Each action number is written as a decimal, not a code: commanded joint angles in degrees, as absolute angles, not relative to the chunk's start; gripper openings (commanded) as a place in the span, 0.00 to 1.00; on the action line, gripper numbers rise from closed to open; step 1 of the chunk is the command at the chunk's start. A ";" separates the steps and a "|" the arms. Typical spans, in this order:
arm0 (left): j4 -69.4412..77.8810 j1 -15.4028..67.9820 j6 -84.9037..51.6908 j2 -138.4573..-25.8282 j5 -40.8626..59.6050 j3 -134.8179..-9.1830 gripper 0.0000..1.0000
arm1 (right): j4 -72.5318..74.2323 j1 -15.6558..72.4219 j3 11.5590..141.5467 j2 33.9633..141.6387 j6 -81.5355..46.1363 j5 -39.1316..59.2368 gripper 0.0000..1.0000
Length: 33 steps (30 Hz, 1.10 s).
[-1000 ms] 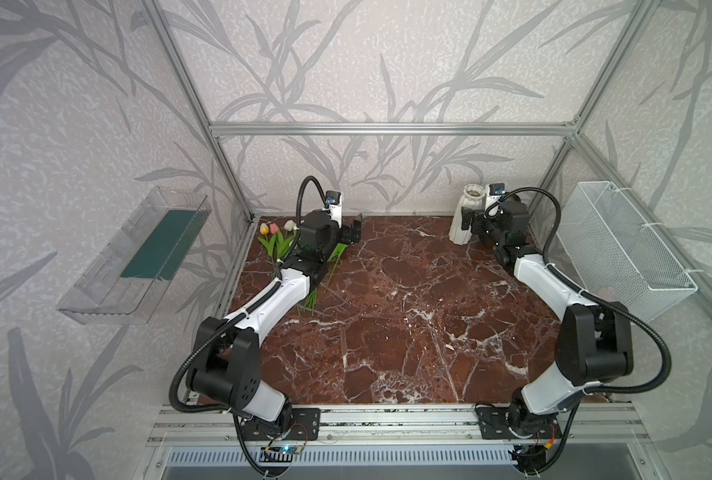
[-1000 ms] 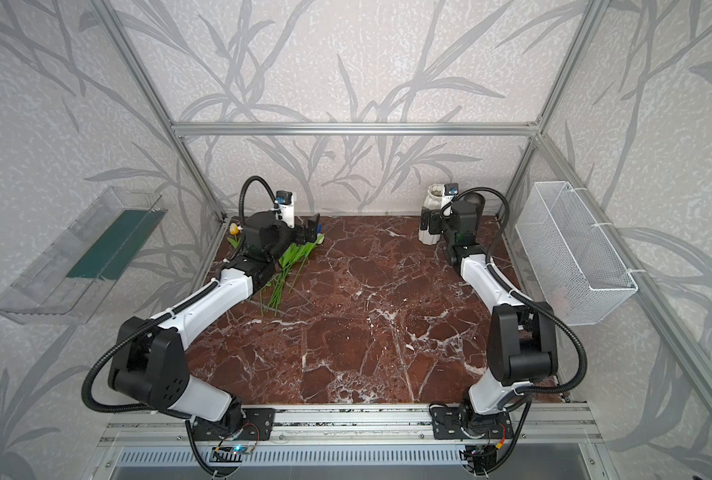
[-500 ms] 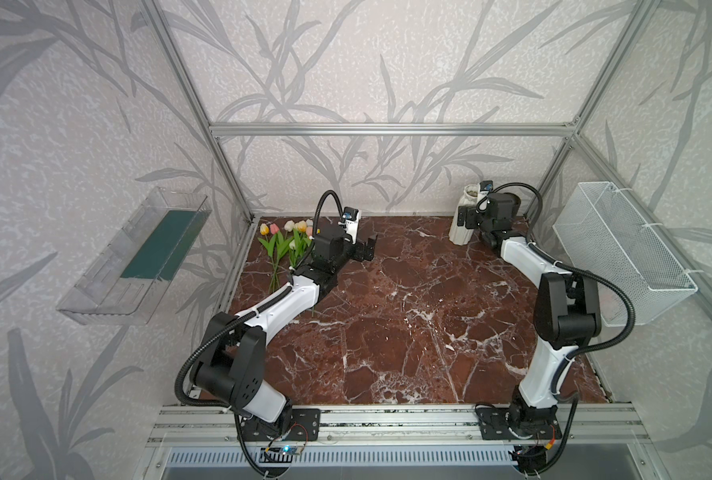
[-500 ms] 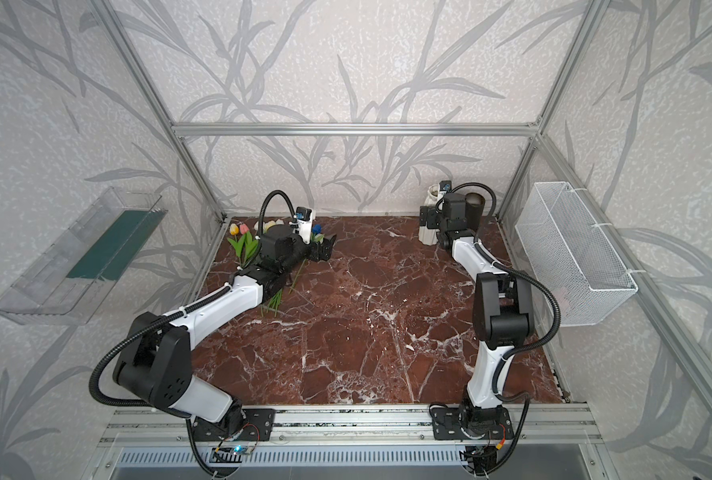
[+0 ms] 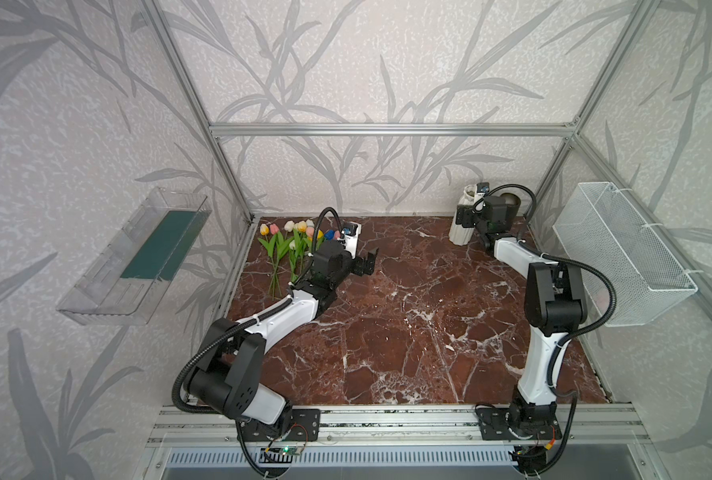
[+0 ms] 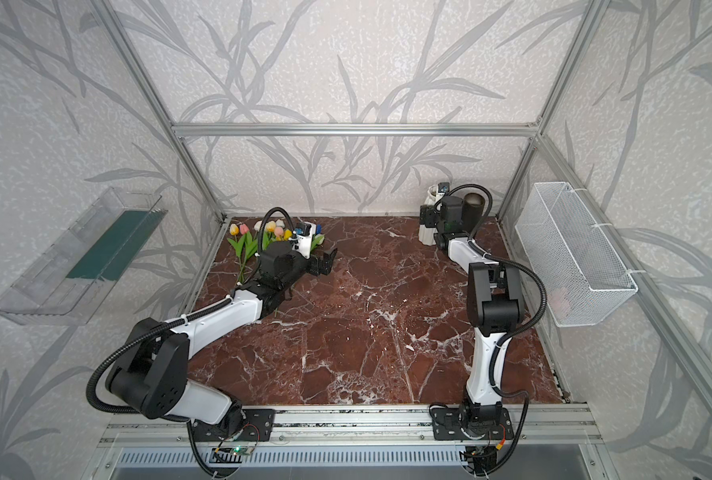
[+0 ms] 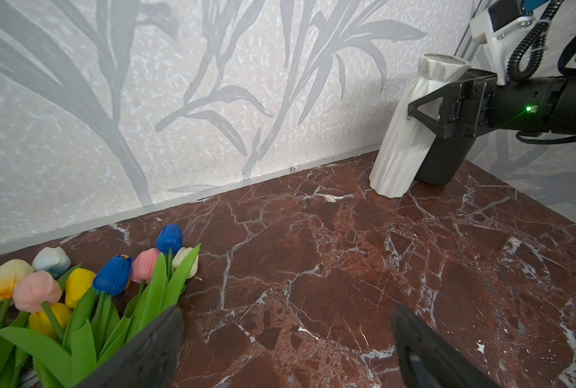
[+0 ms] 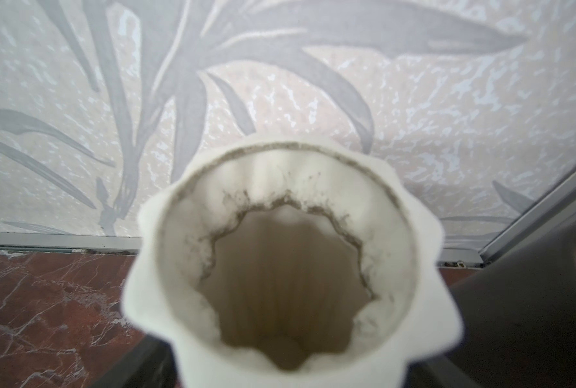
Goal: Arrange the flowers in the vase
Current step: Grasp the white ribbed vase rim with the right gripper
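Since a second ago the left gripper [image 5: 368, 262] has been swung off the flowers [image 5: 291, 240]. They are left lying in a bunch at the far left corner of the table [image 5: 408, 316], heads toward the back wall. Its fingers are spread wide over bare marble, with nothing held. The right gripper [image 5: 464, 216] has been brought against the white vase [image 5: 460, 235] in the far right corner, with the elbow swung forward. The vase's neck is flanked by the fingers [image 7: 454, 107]; whether it is clamped cannot be told. A dark pot [image 7: 442, 163] stands just beside the vase. A wire basket [image 5: 620, 253] and a clear shelf [image 5: 134, 257] are hung on the side walls. Several flower heads are hidden by the left wrist in both top views. In the right wrist view the vase's rim is blurred and its base cut off.
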State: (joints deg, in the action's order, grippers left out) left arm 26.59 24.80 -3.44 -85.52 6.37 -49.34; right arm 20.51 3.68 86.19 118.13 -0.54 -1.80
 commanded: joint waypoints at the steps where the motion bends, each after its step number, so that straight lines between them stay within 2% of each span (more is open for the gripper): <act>1: 29.91 25.05 -4.48 -84.37 7.28 -48.26 0.97 | 27.08 3.52 86.46 119.09 -0.79 -0.96 0.86; 5: 29.94 25.03 -3.63 -83.89 6.68 -47.83 0.97 | 29.28 3.50 85.95 119.79 0.44 -0.28 0.81; 16: 30.10 25.05 -2.28 -83.76 4.22 -48.05 0.97 | 32.36 3.52 82.40 117.86 -0.04 2.57 0.51; 19: 30.32 25.05 -2.35 -83.52 3.99 -48.12 0.97 | 32.98 3.52 80.81 116.24 -0.15 3.40 0.49; 22: 30.08 25.05 -2.27 -83.26 3.85 -48.21 0.97 | 32.62 3.52 80.43 115.36 -0.18 3.33 0.65; 25: 30.06 25.00 -2.29 -83.10 3.80 -47.84 0.97 | 31.69 3.52 81.35 115.61 -0.16 2.49 0.86; 27: 30.06 25.04 -2.37 -83.10 3.94 -47.88 0.97 | 30.27 3.52 82.89 116.54 0.17 1.68 0.93; 28: 29.97 25.05 -2.46 -83.14 4.01 -47.89 0.97 | 29.25 3.52 83.96 117.16 0.48 1.67 0.99; 33: 29.86 25.05 -2.37 -82.70 3.78 -47.54 0.97 | 27.38 3.47 88.34 120.25 0.59 1.11 0.99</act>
State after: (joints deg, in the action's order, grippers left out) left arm 28.77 24.80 -3.01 -84.71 4.34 -48.23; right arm 28.18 3.66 84.82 118.41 0.27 1.96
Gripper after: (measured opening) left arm 0.965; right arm 0.990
